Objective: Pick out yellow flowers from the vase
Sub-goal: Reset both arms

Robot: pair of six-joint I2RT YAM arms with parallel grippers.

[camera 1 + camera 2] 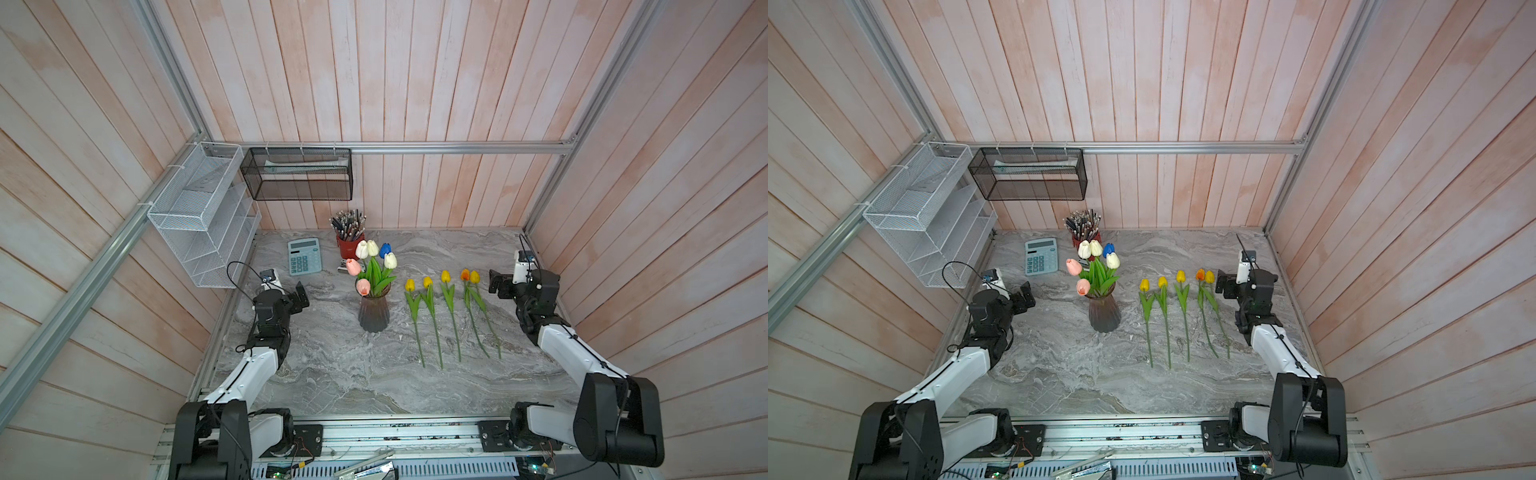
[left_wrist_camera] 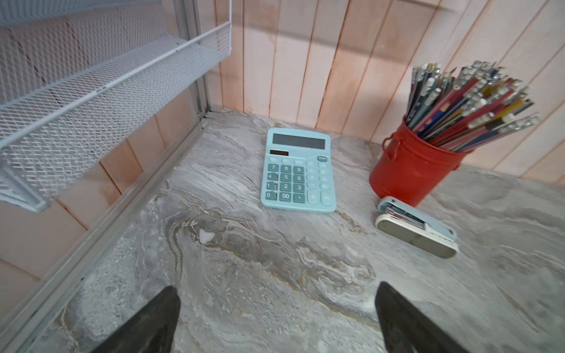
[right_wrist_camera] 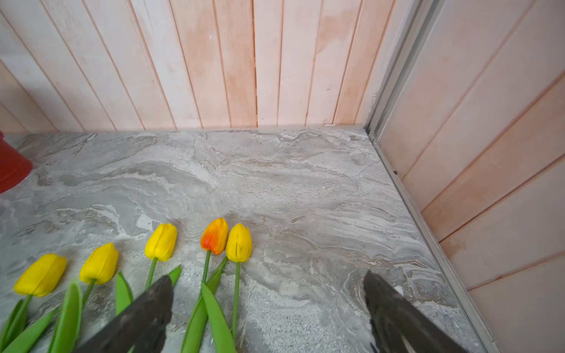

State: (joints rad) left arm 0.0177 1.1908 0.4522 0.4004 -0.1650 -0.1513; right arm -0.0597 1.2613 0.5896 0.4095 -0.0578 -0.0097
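Note:
Several yellow flowers (image 1: 445, 276) lie side by side on the marble table (image 1: 332, 374), right of the vase (image 1: 374, 314), heads toward the back wall; one is orange-tinged (image 3: 215, 236). The dark ribbed vase (image 1: 1104, 314) stands upright with white, pink and blue tulips in it; no yellow head shows there. My right gripper (image 1: 496, 285) hovers open just right of the row, nothing between its fingers (image 3: 153, 301); the nearest stems lie below it in the right wrist view. My left gripper (image 1: 301, 296) is open and empty, well left of the vase, over bare marble (image 2: 275, 244).
A light blue calculator (image 1: 304, 256), a red cup of pencils (image 1: 350, 246) and a stapler (image 2: 417, 227) sit at the back, behind the vase. A white mesh rack (image 1: 203, 216) and a black mesh basket (image 1: 297, 174) hang on the walls at the back left.

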